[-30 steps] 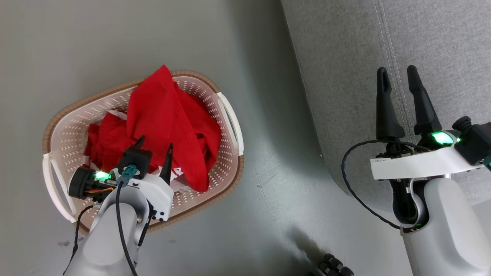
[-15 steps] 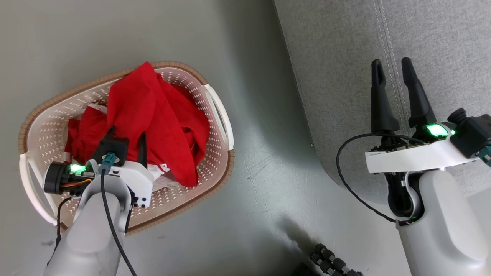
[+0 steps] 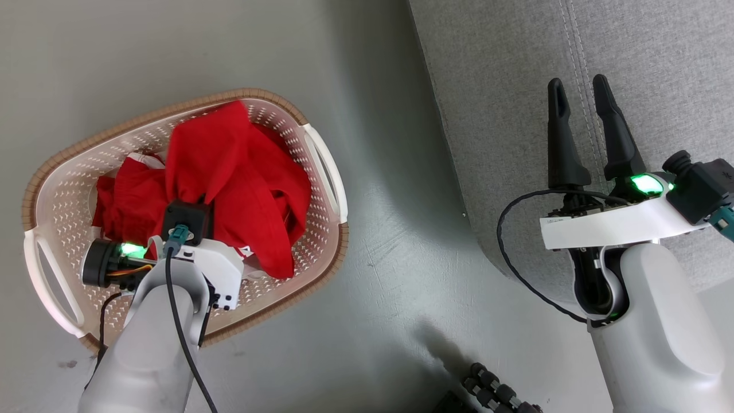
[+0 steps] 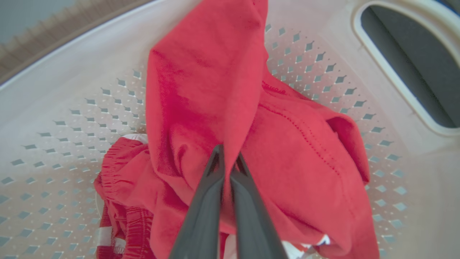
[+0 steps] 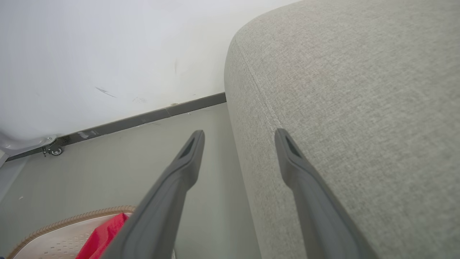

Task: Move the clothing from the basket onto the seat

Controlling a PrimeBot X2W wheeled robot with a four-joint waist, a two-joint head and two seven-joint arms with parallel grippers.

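A grey floor (image 3: 229, 46) meets a white wall (image 5: 107, 43) along a dark baseboard (image 5: 143, 119), a small caster (image 5: 55, 151) beside it

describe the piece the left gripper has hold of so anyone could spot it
Left of the grey seat, on the floor, stands the cream basket with a brown rim. On top of the red heap inside lies a plain red garment, a fold of it pinched in the left gripper. Its neighbour beside it has a gathered waistband and white stripes.

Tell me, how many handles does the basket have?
2. In the head view, the left handle is at the basket's lower-left end and the right handle at its right end, nearer the seat. None seems hidden.
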